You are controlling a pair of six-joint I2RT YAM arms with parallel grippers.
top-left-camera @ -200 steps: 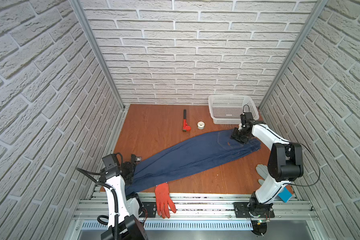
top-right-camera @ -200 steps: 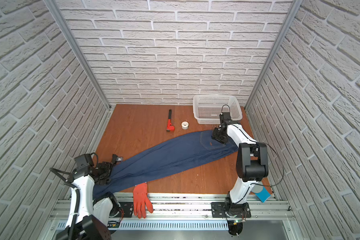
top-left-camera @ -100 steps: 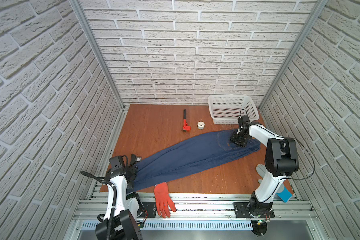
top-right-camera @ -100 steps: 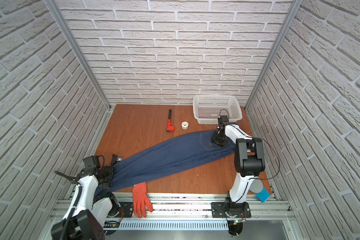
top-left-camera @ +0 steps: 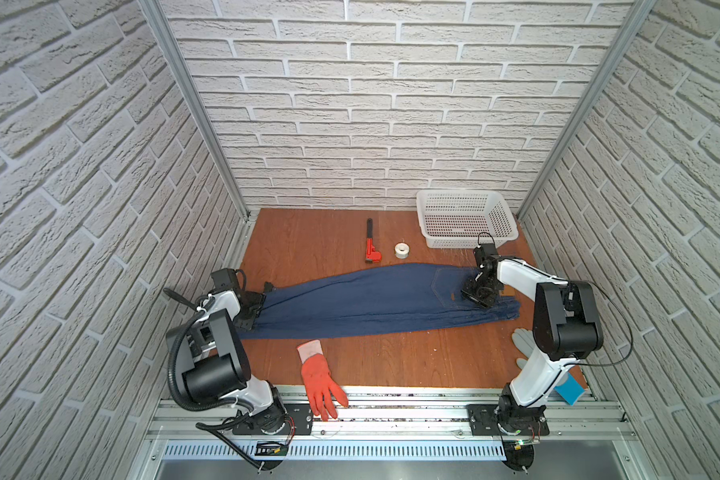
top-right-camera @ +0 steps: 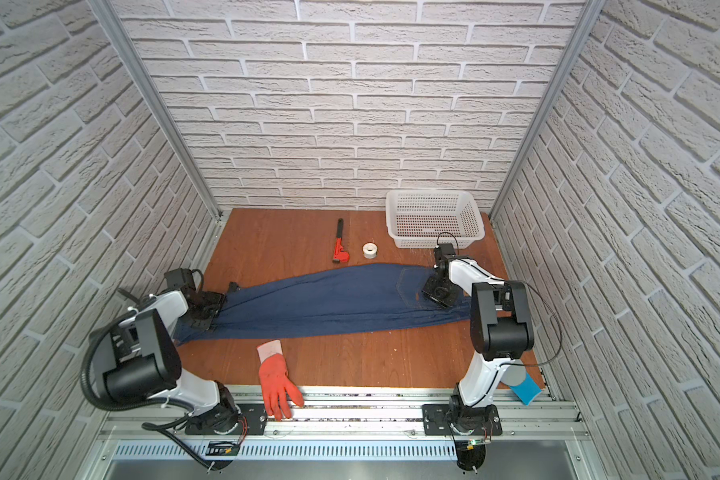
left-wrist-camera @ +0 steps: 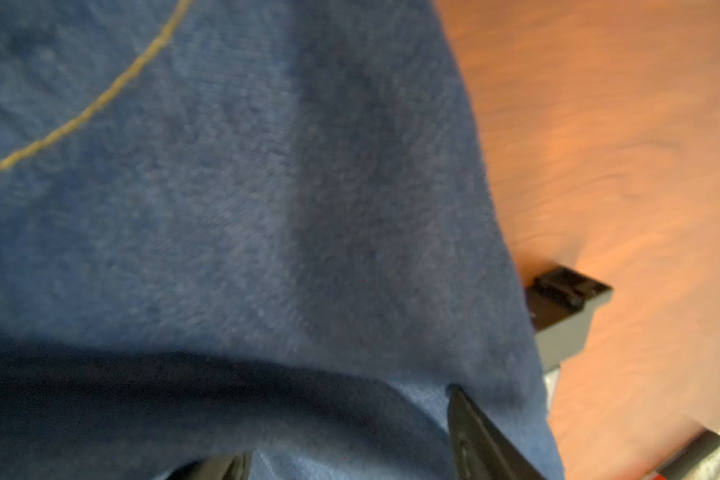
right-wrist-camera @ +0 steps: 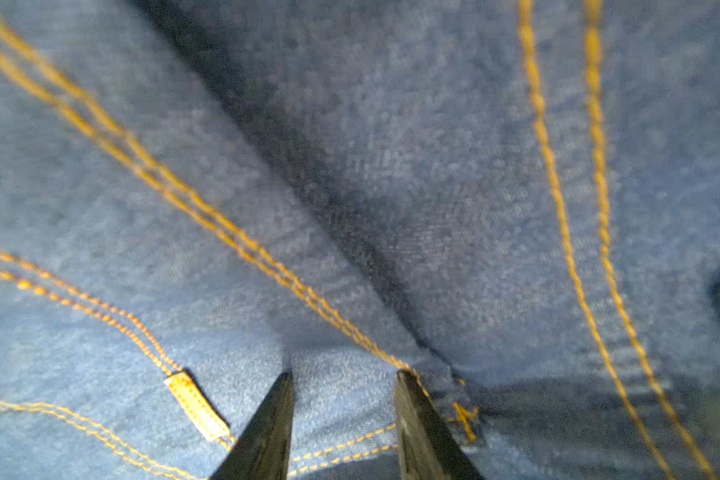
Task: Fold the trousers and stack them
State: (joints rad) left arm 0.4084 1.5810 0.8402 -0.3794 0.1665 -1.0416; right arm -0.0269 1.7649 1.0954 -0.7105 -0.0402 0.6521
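The trousers (top-left-camera: pixel 350 305) are lying flat on the surface (top-left-camera: pixel 308 237), with the legs doubled one on the other. Their long axis is running almost straight across from left to right. The hem end is sitting at the left gripper (top-left-camera: pixel 253 309), and the waist and back pocket at the right gripper (top-left-camera: pixel 477 296). Each arm is therefore working the end nearer to it, and neither is reaching across the middle. The left gripper is standing wide with the gathered hems filling the gap; it seems to be clamping them, though its blurred wrist view is leaving that unsure. The right gripper is standing half-closed, its tips sinking into the denim beside the pocket corner and apparently pinching a ridge of it. The fold is likely calling for one end to be carried along that axis onto the other. A red glove (top-left-camera: pixel 319 380) is lying by the front edge, apart from the cloth. The basket (top-left-camera: pixel 429 226) is standing near, behind the waist.
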